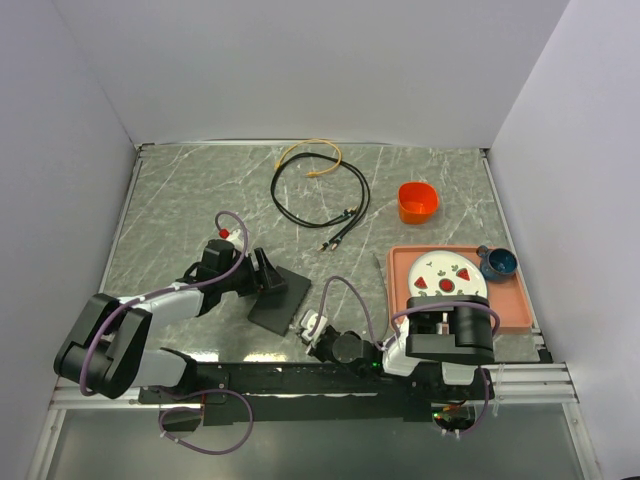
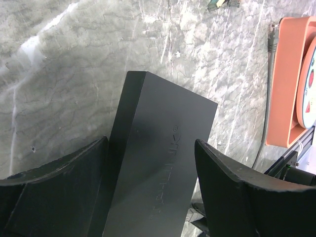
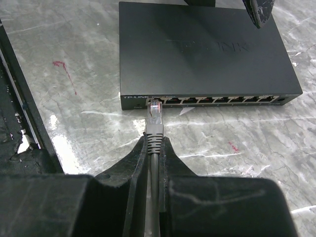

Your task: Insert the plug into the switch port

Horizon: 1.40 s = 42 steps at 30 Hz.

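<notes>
- Right gripper [image 3: 154, 143], nearest its own camera, is clamped on the grey boot just behind the plug [image 3: 155, 109]. The cable [image 3: 154, 170] runs back between my fingers.
- My left gripper [image 2: 150, 148] straddles the switch [image 2: 163, 113], and both fingers look pressed to its long sides. I judge that I am gripping it as a brace.
- Straight ahead of my right fingertips the switch lies flat, with its row of ports [image 3: 217, 99] facing me.
- The plug's clear tip sits at the mouth of the leftmost port [image 3: 155, 101], so I judge the step in hand to be the final line-up before insertion.
- The next move calls for a straight, level push forward until the plug seats, while my left gripper keeps the switch from sliding away.
- I cannot tell whether the tip has already entered the port or only touches its edge.
- The plug's latch side is hard to make out, and my left fingers are cut off at the top of the right wrist view.
</notes>
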Tool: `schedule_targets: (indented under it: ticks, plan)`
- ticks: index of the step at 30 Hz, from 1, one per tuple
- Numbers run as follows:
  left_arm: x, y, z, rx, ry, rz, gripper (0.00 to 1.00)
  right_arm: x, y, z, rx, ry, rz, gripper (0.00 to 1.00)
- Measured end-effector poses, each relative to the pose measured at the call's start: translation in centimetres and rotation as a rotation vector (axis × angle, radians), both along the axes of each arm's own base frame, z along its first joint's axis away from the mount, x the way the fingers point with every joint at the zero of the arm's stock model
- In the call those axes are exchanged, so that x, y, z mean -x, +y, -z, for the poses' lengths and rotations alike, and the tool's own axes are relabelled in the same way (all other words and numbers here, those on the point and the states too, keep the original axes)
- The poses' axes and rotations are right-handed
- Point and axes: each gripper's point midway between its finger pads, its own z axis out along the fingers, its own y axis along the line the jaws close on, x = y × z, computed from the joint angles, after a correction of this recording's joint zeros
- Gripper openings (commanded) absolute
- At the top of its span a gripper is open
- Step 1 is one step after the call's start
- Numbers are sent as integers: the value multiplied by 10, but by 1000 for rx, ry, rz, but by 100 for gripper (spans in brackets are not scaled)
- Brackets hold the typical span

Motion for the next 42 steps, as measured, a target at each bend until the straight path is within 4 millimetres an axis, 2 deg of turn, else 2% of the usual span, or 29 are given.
schedule_targets:
  ticks: [17, 29, 42]
  plan:
    - [2, -2, 0, 21, 5, 2, 76, 3, 3, -4, -15, -11, -8, 0]
    - [5, -2, 0, 55, -5, -10, 74, 3, 15, 6, -17, -33, -1, 0]
    - [15, 7, 0, 74, -37, -56, 71, 0, 19, 2, -29, -39, 49, 0]
